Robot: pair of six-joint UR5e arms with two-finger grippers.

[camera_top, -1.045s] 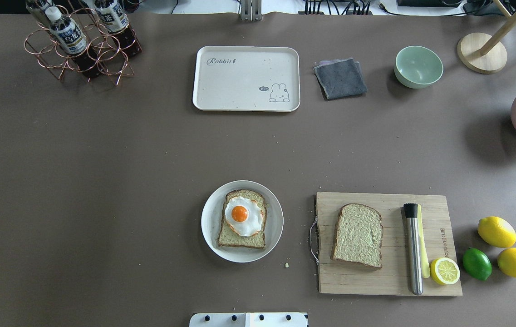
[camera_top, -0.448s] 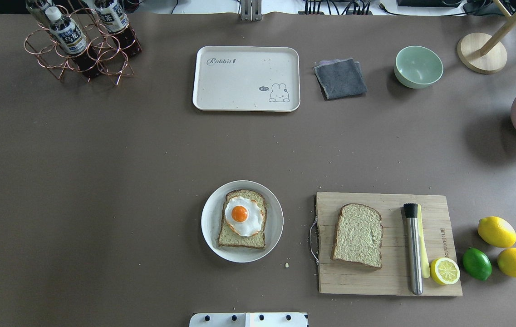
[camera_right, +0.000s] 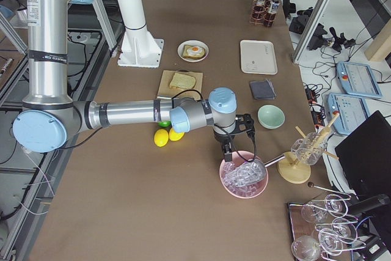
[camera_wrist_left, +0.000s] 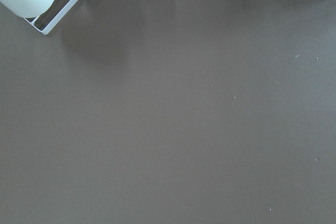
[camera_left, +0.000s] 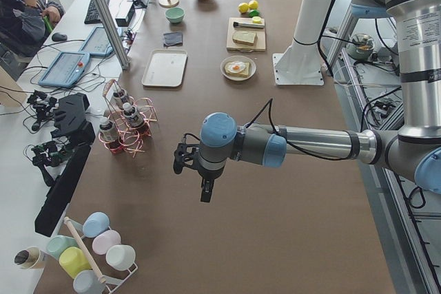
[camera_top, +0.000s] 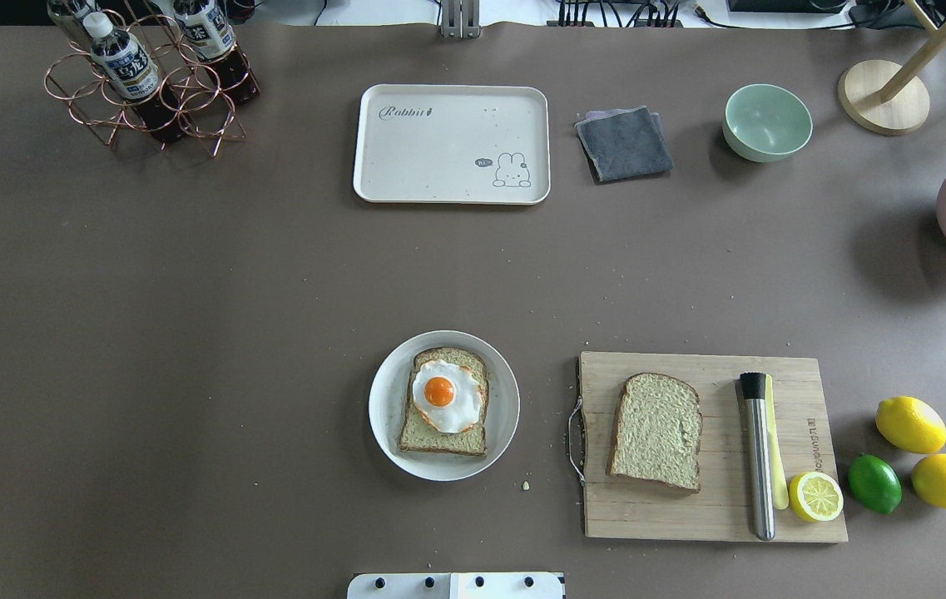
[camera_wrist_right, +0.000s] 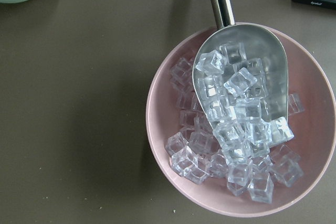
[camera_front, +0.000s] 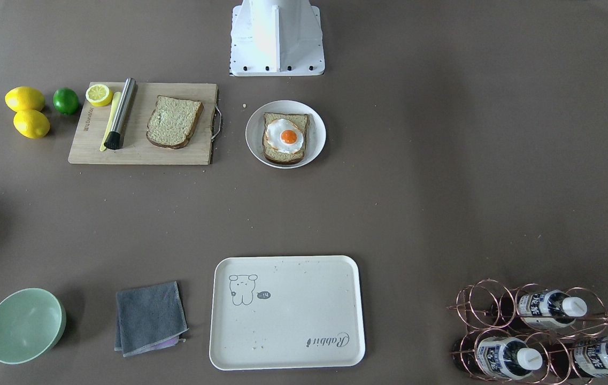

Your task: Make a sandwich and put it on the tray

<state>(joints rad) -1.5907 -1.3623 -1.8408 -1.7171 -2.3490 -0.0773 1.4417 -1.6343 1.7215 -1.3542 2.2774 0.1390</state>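
Observation:
One bread slice with a fried egg (camera_top: 442, 395) on top lies on a round white plate (camera_top: 381, 408) near the table's front centre. A second bare slice (camera_top: 657, 431) lies on the wooden cutting board (camera_top: 689, 516) to its right. The cream tray (camera_top: 439, 158) sits empty at the far centre. My left gripper (camera_left: 204, 192) hangs over bare table far to the left. My right gripper (camera_right: 228, 151) hangs above a pink bowl of ice far to the right. Neither shows in the overhead view; I cannot tell whether they are open or shut.
On the board lie a steel muddler (camera_top: 758, 457) and a lemon half (camera_top: 815, 497). Lemons and a lime (camera_top: 874, 482) lie beside it. A grey cloth (camera_top: 624, 144), green bowl (camera_top: 767, 122), bottle rack (camera_top: 148, 79) and the pink ice bowl (camera_wrist_right: 241, 124) with a scoop stand around.

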